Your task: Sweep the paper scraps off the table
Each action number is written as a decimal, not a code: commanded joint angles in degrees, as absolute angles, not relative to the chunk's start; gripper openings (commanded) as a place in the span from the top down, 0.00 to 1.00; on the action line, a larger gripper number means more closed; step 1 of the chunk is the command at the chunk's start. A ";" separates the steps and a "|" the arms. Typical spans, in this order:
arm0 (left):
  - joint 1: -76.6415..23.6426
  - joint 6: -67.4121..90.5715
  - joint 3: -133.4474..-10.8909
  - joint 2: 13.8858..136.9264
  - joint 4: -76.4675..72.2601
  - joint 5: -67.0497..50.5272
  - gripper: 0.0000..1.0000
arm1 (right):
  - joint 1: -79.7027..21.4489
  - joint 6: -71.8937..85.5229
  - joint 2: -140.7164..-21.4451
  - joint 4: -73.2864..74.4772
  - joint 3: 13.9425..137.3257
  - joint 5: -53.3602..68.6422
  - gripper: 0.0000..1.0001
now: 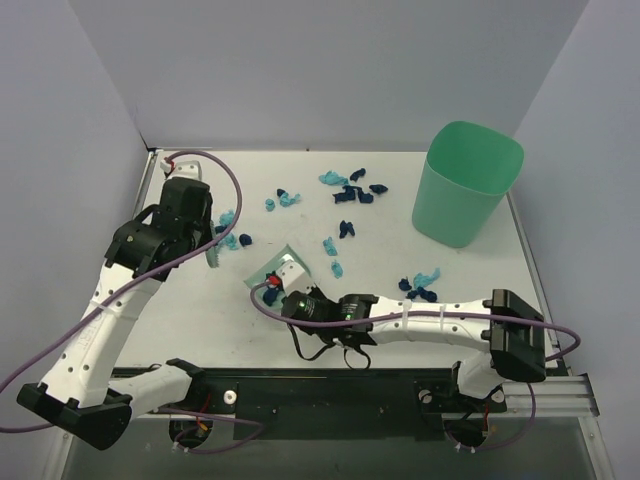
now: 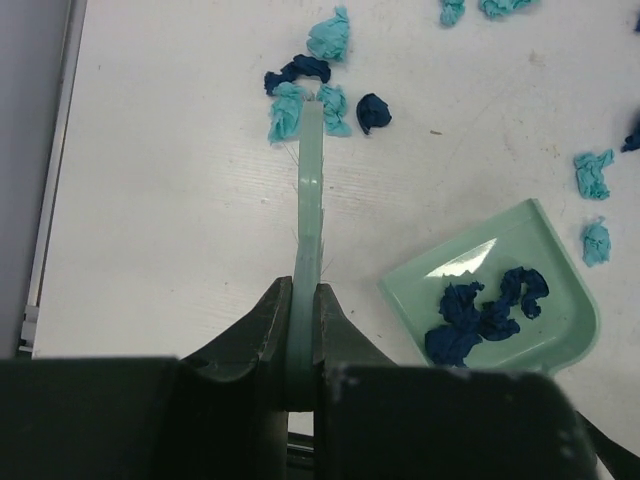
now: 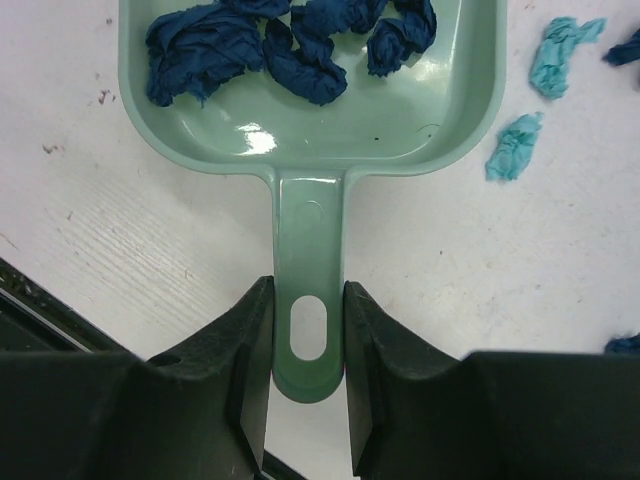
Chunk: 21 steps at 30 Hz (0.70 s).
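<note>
Nearest the bases, the right gripper is clamping narrowly on the handle of the pan, which is carrying several navy scraps. Beyond it to the left, the left gripper is pinching the brush by its thin handle, jaws almost together. The brush's far end is hanging in the air, well above the table and a small cluster of teal and navy scraps.

More are lying loose on the table. Two teal ones are resting just beside the pan and a few are sitting near the right forearm. A wider scatter is spreading across the far middle, near the bin.

The crumpled bits are looking very light and soft, likely to roll, skid or flick away under a hard stroke. Pinching them one by one is looking pointless. In my judgement they are calling for slow, low strokes of the bristles, herding them toward the pan's open lip.
</note>
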<state>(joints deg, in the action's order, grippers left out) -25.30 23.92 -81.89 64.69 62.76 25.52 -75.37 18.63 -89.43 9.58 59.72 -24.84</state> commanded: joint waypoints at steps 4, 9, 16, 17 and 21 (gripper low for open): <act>-24.26 26.01 -79.29 63.11 56.08 25.06 1.00 | -71.81 23.38 -82.10 23.09 68.98 -29.00 1.00; -24.26 26.37 -75.42 63.19 52.83 22.77 1.00 | -67.77 25.22 -79.89 29.70 75.92 -29.53 1.00; -24.26 25.75 -74.36 63.72 51.42 20.92 1.00 | -59.96 28.21 -77.70 34.45 82.88 -29.27 1.00; -24.26 25.66 -74.36 63.81 51.33 21.01 1.00 | -59.16 28.56 -77.43 35.06 84.10 -29.27 1.00; -24.26 25.40 -73.83 63.98 50.98 20.48 1.00 | -55.38 30.50 -76.73 36.82 88.24 -29.18 1.00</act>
<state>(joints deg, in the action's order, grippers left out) -24.58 25.39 -74.04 64.12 54.83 21.50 -58.15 27.66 -79.00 32.77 83.44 -27.51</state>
